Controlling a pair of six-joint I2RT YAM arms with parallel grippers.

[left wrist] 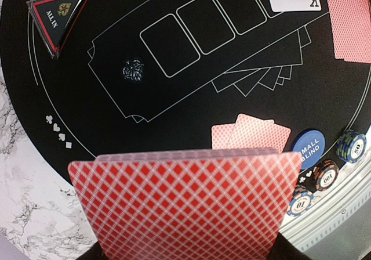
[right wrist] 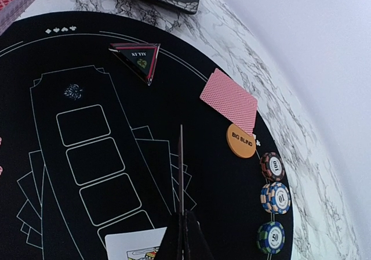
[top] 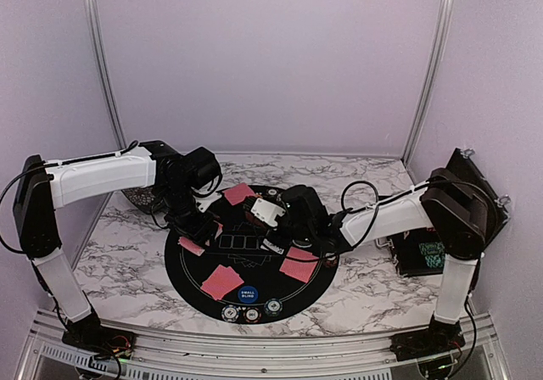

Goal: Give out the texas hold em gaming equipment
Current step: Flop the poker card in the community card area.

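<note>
Marble tabletop (top: 127,227), boxed in by lilac walls (top: 271,58), with the round black mat (top: 288,293) at its centre. Above the mat the left claw (left wrist: 185,253) is clenched on a red-backed deck (left wrist: 185,202), while the right claw (right wrist: 182,237) pinches a single card (right wrist: 181,167) edge-on. Loose cards (top: 222,281) and chips (top: 252,314) lie by the mat's rim.

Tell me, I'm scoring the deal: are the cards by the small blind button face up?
Face down: both cards beside the button show red backs.

Red lattice-backed cards (left wrist: 179,202); black white-lined mat (left wrist: 116,115); grey-veined marble table (top: 365,291).
</note>
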